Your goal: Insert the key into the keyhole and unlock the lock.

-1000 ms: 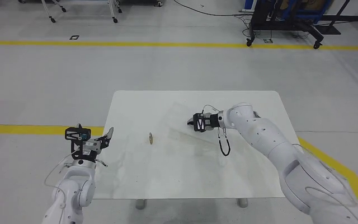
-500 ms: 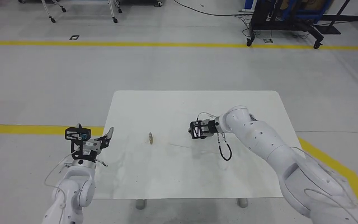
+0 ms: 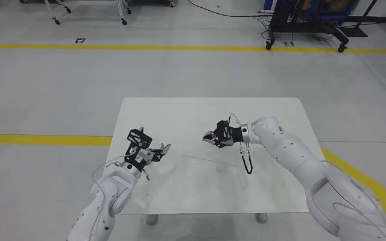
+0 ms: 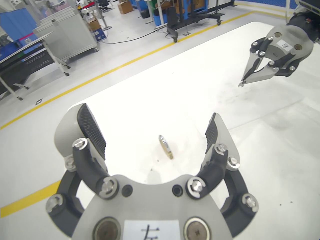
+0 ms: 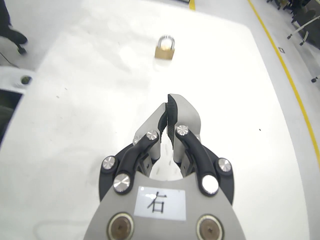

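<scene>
A small brass padlock (image 4: 166, 147) with a silver shackle lies on the white table (image 3: 181, 114); in the left wrist view it is edge-on. My left gripper (image 4: 150, 111) hovers open just short of it, fingers to either side, at the table's left part (image 3: 161, 149). The padlock (image 5: 164, 49) lies ahead of my right gripper (image 5: 168, 98), which is shut with its pads pressed together. That gripper (image 3: 206, 137) hangs near the table's middle, apart from the lock. A tiny dark bit shows at its tips (image 4: 242, 84); I cannot tell whether it is the key.
The tabletop around the lock is bare white, with faint scuff marks. Yellow floor lines run behind and beside the table. Wheeled racks and shelving stand far off across the floor.
My left arm has swung in from beside the table's left edge to over the table, by the lock. My right gripper has shifted slightly and tilted, staying shut.
</scene>
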Available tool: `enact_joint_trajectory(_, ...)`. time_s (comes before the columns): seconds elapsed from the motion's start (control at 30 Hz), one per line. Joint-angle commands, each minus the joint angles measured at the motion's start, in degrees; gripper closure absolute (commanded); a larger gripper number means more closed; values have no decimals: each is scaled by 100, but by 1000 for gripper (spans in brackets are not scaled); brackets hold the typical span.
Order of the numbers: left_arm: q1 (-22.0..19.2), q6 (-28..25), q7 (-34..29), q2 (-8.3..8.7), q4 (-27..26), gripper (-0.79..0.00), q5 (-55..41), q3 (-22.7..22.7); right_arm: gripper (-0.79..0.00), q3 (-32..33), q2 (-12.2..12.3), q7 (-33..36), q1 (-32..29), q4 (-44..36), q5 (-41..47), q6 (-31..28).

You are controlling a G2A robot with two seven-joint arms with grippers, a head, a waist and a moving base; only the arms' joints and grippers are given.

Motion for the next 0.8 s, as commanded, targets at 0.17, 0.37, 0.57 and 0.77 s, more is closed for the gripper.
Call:
enact_joint_trajectory(0.17,13,25,-10,1,-11,-785,11,-9,0,78,52,246,10,203,532,-88)
enact_joint_trajectory(0.37,26,-141,223,11,23,-785,1097,436,0,149,47,335,-133,67,762,25)
enact_joint_trajectory(0.57,-84,-1273,295,-1,217,-785,172,649,0,268,136,253,-550,-440,1884,-95)
enact_joint_trajectory(0.77,-319,-1925,280,-34,412,-714,-1182,699,0,-444,430,253,-636,-1143,2981,-95)
